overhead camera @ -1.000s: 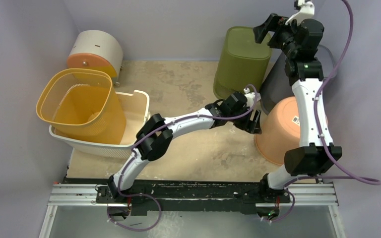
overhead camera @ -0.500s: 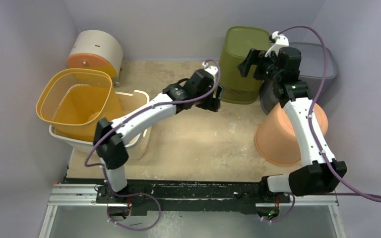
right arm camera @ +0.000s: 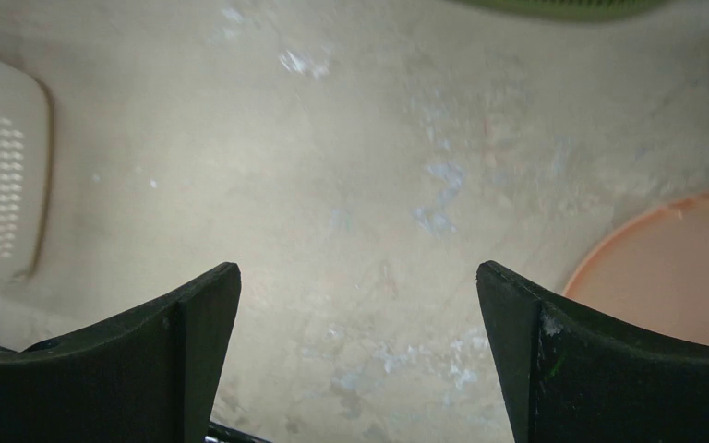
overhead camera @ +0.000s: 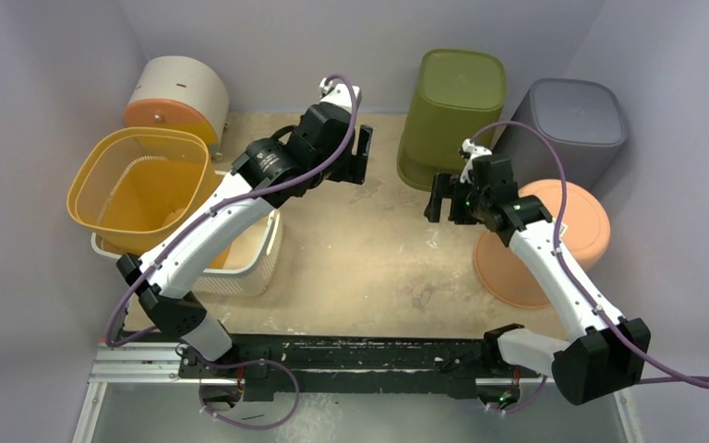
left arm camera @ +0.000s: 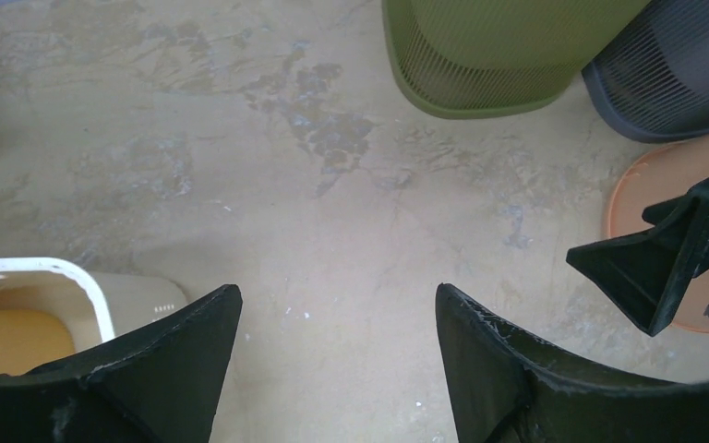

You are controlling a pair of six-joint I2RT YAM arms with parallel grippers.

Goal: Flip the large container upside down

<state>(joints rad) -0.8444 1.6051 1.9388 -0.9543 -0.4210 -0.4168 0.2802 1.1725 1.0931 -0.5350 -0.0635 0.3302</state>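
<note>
1. At 4 o'clock on the sandy, stained table [overhead camera: 369,258]: round peach plastic tub [overhead camera: 583,217], rim down, base up.
2. At 9 o'clock: cream slotted plastic basket [overhead camera: 260,258] with an upright orange mesh basket [overhead camera: 162,175] nested inside, mouth up.
3. Near 2 o'clock, just inward of the tub: right gripper [right arm camera: 358,272], spread wide over bare tabletop, gripping nothing.
4. Further back, near 12 o'clock: left gripper [left arm camera: 338,295], likewise wide apart and empty, hanging over bare tabletop.
5. At 1 o'clock by the back wall: tall olive-green perforated plastic bin [overhead camera: 457,97], taken here for the large container; rim flat on the table, closed base skyward, touched by neither gripper.
6. Beside it at 2 o'clock: dark grey plastic bin [overhead camera: 572,115], also base up. At 10 o'clock: beige cylindrical bin [overhead camera: 180,92] with an orange lid, lying on its side.
7. Progress, as a judgement: flip apparently complete, no grip left on the bin, nothing obvious remaining. Alternative reading, with the orange mesh basket as target: whole flip not yet begun.
</note>
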